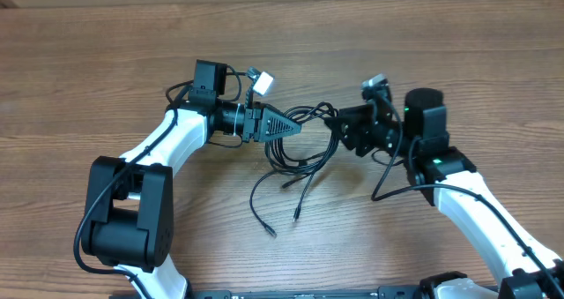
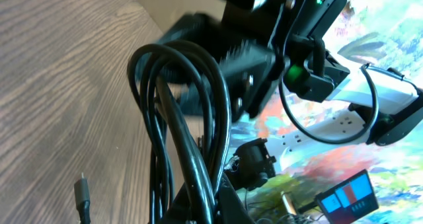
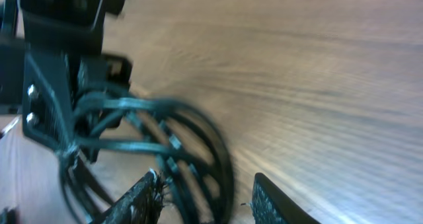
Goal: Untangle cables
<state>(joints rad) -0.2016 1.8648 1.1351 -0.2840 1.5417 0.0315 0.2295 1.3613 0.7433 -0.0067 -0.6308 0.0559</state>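
The left pincer is clamped shut on the cables, which loop out from its tip. Just opposite, the right pincer stands open beside the loops.

Thin black flexible cables: glossy black throughout; small plug tips silver. Flat wooden table: mid-brown with darker streaked grain running lengthwise. Left robot arm and right robot arm: white shells, black joints and black wiring; green light glows on the right one. Small rectangular screen: red and blue panels, dark frame.
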